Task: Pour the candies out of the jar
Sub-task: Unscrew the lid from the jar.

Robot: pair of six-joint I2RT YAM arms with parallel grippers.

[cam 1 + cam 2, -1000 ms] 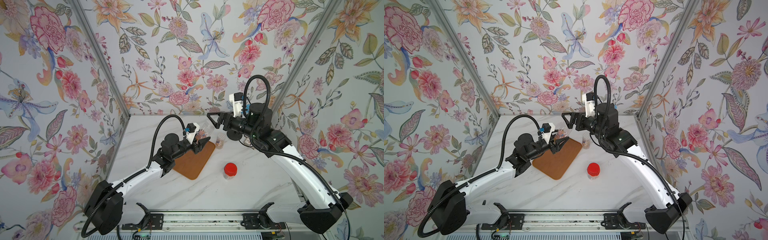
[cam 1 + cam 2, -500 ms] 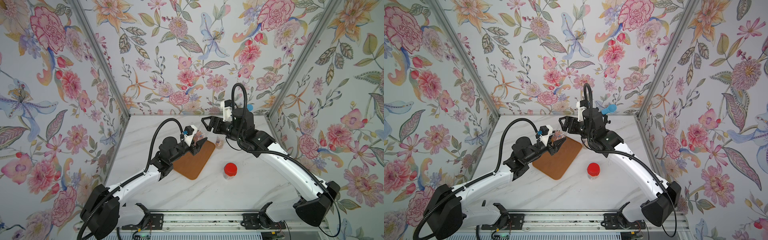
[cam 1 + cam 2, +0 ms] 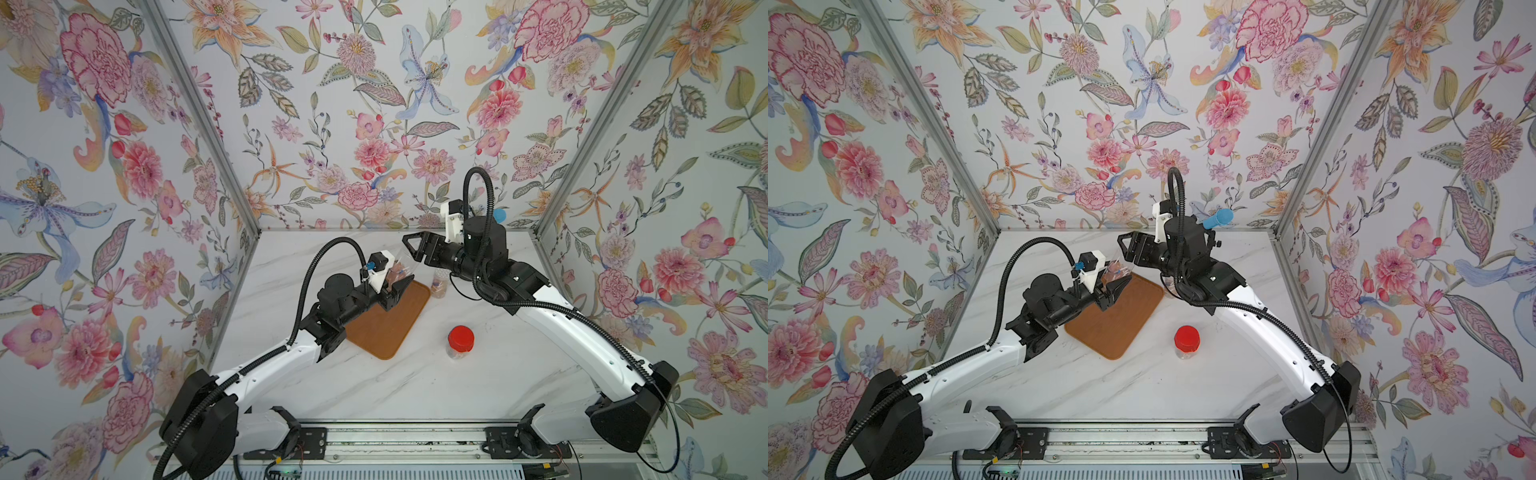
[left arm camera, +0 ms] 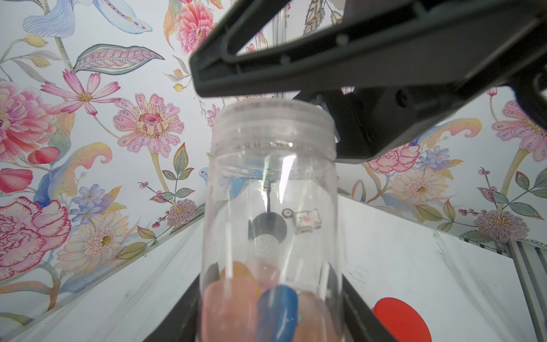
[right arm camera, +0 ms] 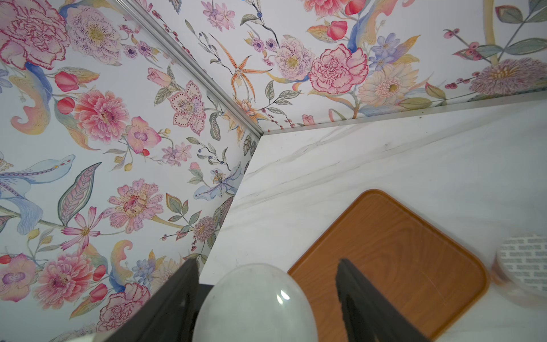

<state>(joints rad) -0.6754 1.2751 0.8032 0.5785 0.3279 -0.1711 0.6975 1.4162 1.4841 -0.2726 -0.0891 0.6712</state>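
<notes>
Candies [image 4: 236, 305] in pink, orange and blue are lying inside the clear jar [image 4: 272, 192], bunched at the end nearest the left gripper [image 3: 398, 289]. That gripper is clamping the jar by its lower body, a dark finger [image 4: 359, 314] pressing on each side in the left wrist view, and is holding it raised off the marble tabletop [image 3: 457, 395]. Beneath this gripper the wooden tray [image 3: 390, 328] is lying flat, one corner passing under the fingers.

The jar's ribbed, translucent top is pointing away from the left gripper and toward the right gripper [image 5: 265, 266], whose two black fingers are standing on either side of that rounded top in the right wrist view. One finger seems to be touching it while a sliver of gap is showing at the other, so I cannot tell whether the right gripper is truly gripping the top or only bracketing it.

Close under the right gripper's wrist, a small jar with a patterned foil seal [image 3: 438, 284] is standing on the tabletop just beside the tray's edge. Below the right forearm, a red-lidded jar [image 3: 460, 338] is standing upright, apart from the tray. Behind that wrist a blue cylinder [image 3: 1219, 218] is showing by the back wall
</notes>
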